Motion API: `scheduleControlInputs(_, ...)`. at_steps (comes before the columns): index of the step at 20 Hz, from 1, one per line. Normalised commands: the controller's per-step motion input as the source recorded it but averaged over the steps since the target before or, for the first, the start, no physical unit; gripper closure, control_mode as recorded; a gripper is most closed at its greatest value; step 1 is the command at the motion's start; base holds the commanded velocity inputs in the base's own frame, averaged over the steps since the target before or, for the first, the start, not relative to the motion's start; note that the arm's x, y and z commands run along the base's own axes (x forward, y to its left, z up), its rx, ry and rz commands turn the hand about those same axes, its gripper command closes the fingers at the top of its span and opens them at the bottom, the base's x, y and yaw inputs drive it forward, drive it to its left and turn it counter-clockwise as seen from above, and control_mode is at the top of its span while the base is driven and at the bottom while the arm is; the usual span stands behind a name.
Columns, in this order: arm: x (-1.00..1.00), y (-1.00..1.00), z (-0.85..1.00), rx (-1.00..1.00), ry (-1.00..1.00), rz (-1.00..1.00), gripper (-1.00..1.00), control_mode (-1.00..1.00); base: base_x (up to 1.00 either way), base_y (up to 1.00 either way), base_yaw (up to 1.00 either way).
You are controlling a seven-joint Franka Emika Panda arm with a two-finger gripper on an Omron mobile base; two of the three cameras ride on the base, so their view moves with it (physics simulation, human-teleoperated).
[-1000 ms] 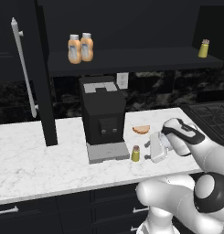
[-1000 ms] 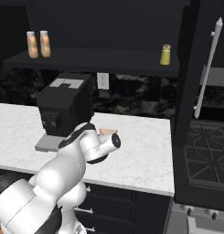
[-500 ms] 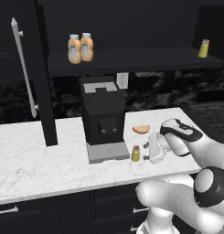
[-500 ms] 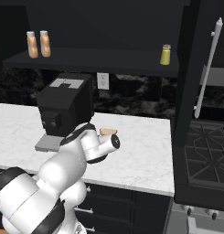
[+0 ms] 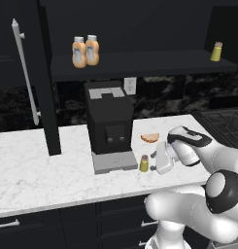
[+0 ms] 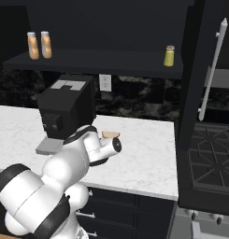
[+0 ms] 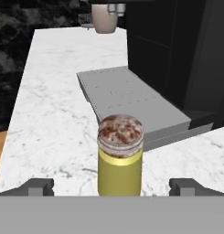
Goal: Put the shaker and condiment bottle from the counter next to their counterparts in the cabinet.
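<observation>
1. The shaker is seen upright on the counter, near the front edge, just beside the front-right corner of the coffee machine's grey drip tray.
2. In the hand view, the shaker is centred between the two dark fingertips, w/ a gap on each side; its speckled tan-grey cap is up, yellow-green body below.
3. The gripper is held low over the counter, just right of the shaker, pointed at it. Jaws are spread fully wide; nothing is gripped, no contact w/ the shaker is seen.
4. The coffee machine is stood mid-counter, towards the back edge, black, w/ the tray projecting towards the front edge.
5. A flat tan-brown item, prob. a bread slice, is laid on the counter right of the machine, behind the gripper, apart from the shaker.
6. On the cabinet shelf, two orange bottles w/ pale caps are stood side by side at the left end, touching or nearly so. Which is the condiment bottle & which the counterpart cannot be told.
7. A second yellow-green shaker is stood at the shelf's right end, well apart from the bottles.
8. The cabinet door is swung open at the left, its long silver bar handle upright.
9. In the right base view, the arm's white elbow is bent over the counter's front edge, hiding the gripper.
</observation>
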Motion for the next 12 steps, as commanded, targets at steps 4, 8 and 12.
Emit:
scheduleControlInputs(4, 0.14, 0.09, -0.04, 0.00, 0.00, 0.00, -1.00, -1.00, 0.00, 0.00, 0.00)
scheduleControlInputs(8, 0.16, 0.11, -0.05, 0.00, 0.00, 0.00, -1.00, -1.00, 0.00, 0.00, 0.00)
scheduleControlInputs(12, 0.15, 0.14, -0.08, 0.00, 0.01, 0.00, -1.00, -1.00, 0.00, 0.00, 0.00)
